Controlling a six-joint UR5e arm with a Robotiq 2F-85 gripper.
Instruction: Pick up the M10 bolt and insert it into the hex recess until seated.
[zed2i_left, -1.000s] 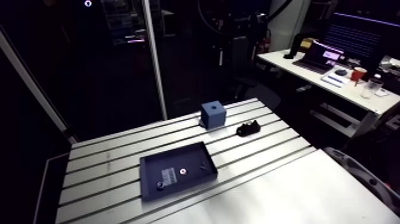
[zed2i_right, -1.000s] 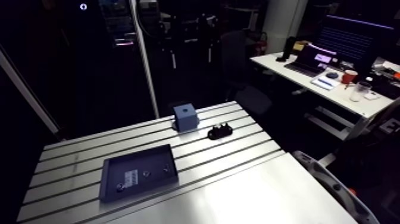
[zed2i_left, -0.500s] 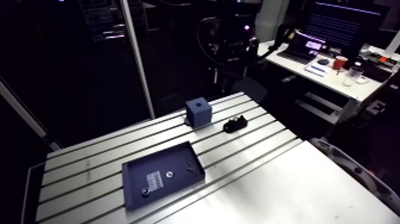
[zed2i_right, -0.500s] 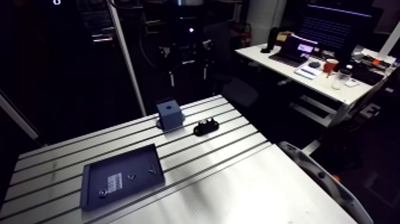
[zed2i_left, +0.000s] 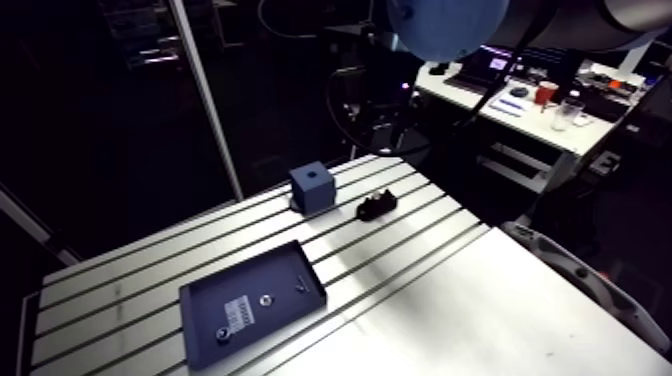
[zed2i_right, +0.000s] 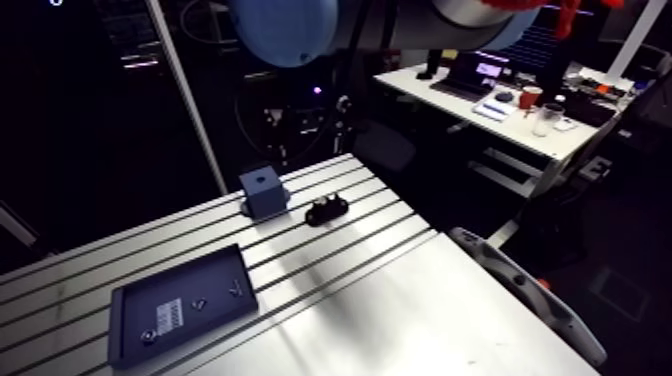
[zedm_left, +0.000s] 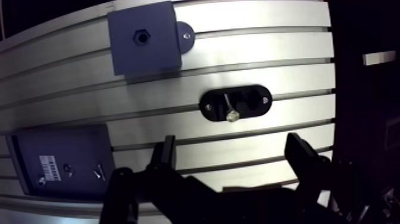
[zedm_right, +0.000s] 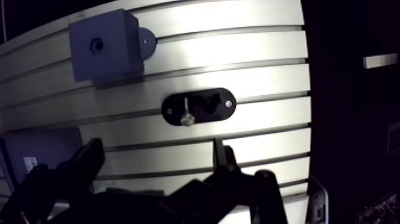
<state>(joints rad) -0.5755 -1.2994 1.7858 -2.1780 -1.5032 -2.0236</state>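
Gripper (zedm_left: 233, 159) spread empty over the metal bolt (zedm_left: 230, 109) in its black oval cradle (zedm_left: 247, 95) on the slotted counter (zedm_left: 256, 59), blue joint cap (zed2i_left: 445, 25) newly visible.

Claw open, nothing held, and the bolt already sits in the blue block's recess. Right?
No. The wrist view shows the bolt lying on the black holder, not in the block; its recess is empty. The claw is open, holding nothing.

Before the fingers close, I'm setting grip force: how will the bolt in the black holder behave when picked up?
The bolt looks metallic, so it is probably rigid and heavy for its size. Its thin round shank may slip or rotate between the fingers. Once out of the black holder, it would likely roll if dropped.
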